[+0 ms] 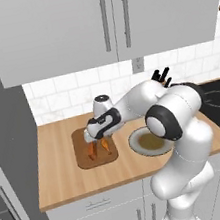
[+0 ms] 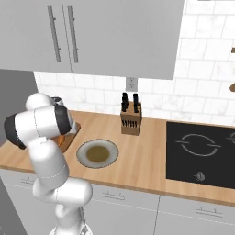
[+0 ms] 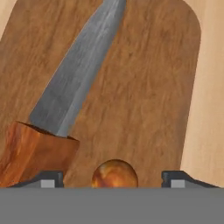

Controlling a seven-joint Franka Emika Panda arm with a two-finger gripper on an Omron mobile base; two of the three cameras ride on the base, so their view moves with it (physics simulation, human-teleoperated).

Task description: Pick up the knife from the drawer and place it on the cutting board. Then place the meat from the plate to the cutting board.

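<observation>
Meat (image 3: 114,174) btwn spread claw (image 3: 114,180) tips, knife (image 3: 65,105) just beside, on cutting board (image 3: 148,100).

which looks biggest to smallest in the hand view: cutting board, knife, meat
1. cutting board
2. knife
3. meat, though the view's lower edge cuts it off, so part is hidden

The cutting board (image 3: 144,87) is dark, matt wood with visible streaky grain. The knife (image 3: 74,87) has a dull, brushed grey metal blade and a reddish-brown wood-look handle. The meat (image 3: 114,175) looks glossy and mottled orange. The counter (image 1: 63,183) is pale, smooth wood.
</observation>
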